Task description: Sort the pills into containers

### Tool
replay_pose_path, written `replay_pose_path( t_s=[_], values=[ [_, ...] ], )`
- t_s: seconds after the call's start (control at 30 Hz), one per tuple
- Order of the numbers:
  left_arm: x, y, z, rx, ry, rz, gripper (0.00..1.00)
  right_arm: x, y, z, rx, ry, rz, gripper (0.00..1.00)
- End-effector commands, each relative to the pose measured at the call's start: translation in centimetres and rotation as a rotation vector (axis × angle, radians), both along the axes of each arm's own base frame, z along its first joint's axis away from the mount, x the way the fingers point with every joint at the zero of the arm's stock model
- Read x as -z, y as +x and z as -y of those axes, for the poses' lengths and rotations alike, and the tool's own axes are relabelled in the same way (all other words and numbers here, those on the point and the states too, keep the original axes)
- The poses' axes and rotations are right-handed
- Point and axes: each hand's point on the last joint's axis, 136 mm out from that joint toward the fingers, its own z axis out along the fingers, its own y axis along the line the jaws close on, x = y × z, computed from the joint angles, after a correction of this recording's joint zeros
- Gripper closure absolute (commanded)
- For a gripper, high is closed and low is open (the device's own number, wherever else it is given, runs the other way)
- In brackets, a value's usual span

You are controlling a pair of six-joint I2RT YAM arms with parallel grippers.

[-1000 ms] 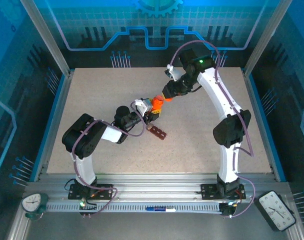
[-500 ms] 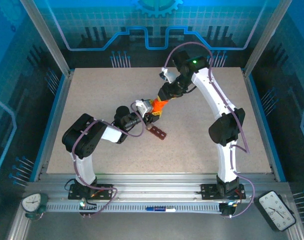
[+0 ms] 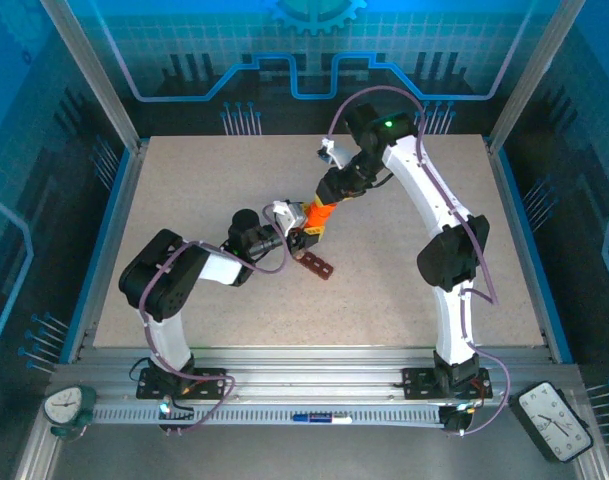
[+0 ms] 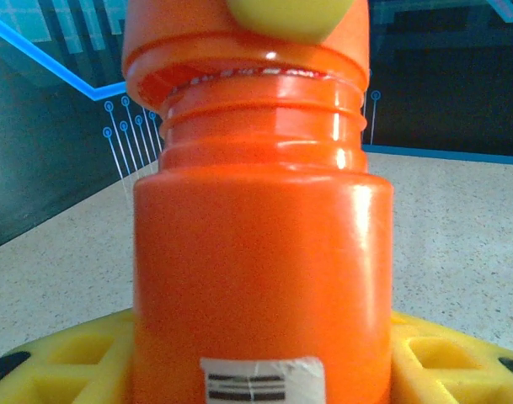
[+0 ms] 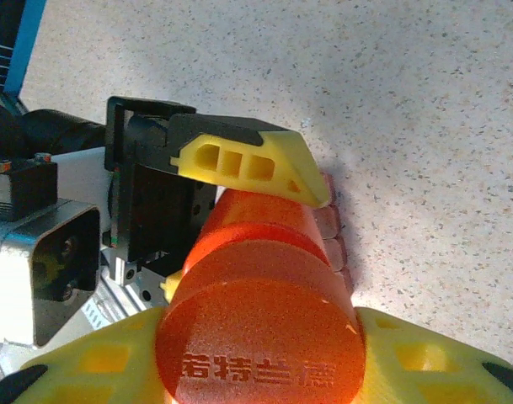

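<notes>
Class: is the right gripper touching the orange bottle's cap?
Touching. The right wrist view shows the right gripper with its yellow fingers pressed against both sides of the orange cap, with no gap.

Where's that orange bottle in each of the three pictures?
Top external: bottle near the middle of the table.
Left wrist: bottle in the centre, close up.
Right wrist: bottle at bottom centre, seen end-on.
Shared landmark: the speckled table.
</notes>
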Motion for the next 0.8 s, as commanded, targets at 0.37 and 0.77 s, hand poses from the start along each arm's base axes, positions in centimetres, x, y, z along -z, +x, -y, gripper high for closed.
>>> replay_pose_path(
  t_s=[0.37, 0.77],
  values=[
    [-4.7, -0.8, 0.3, 0.048, -0.044, 0.142, 1.00, 0.4, -2.6, -0.1, -0.056, 0.014, -0.067, 0.58],
    [-6.1, -1.9, 0.6, 0.090, -0.054, 0.150, 1.00, 1.3, -2.8, -1.1, -0.070, -0.023, -0.078, 0.58]
  ],
)
